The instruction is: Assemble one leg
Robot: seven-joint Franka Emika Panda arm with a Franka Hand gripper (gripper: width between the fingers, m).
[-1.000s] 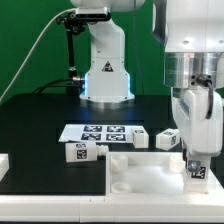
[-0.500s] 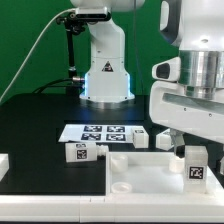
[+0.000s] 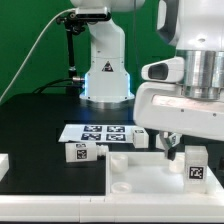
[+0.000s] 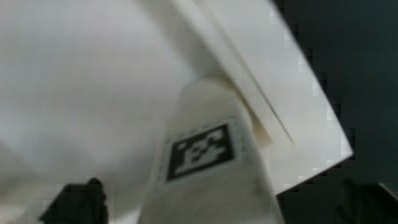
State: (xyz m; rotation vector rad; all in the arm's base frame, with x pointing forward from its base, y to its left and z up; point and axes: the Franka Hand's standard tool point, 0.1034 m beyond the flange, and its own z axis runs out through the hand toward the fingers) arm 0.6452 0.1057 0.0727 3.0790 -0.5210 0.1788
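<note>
Readable words or numbers: none are seen in either view.
Robot base [image 3: 105, 75]: a small triangular sign is carried on its front; its symbol is too small to be read.
Marker board [image 3: 102, 133]: black-and-white square tags are printed in two rows.
Leg [image 3: 196, 165]: one square tag is shown, repeated in the wrist view [image 4: 208, 150].
Loose block [image 3: 80, 152]: tags are shown on its faces.

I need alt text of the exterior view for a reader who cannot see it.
The gripper has released a tagged white leg, which stands upright in the white tray-shaped piece. At the exterior view's left, another leg lies on the black table beside the marker board.
</note>
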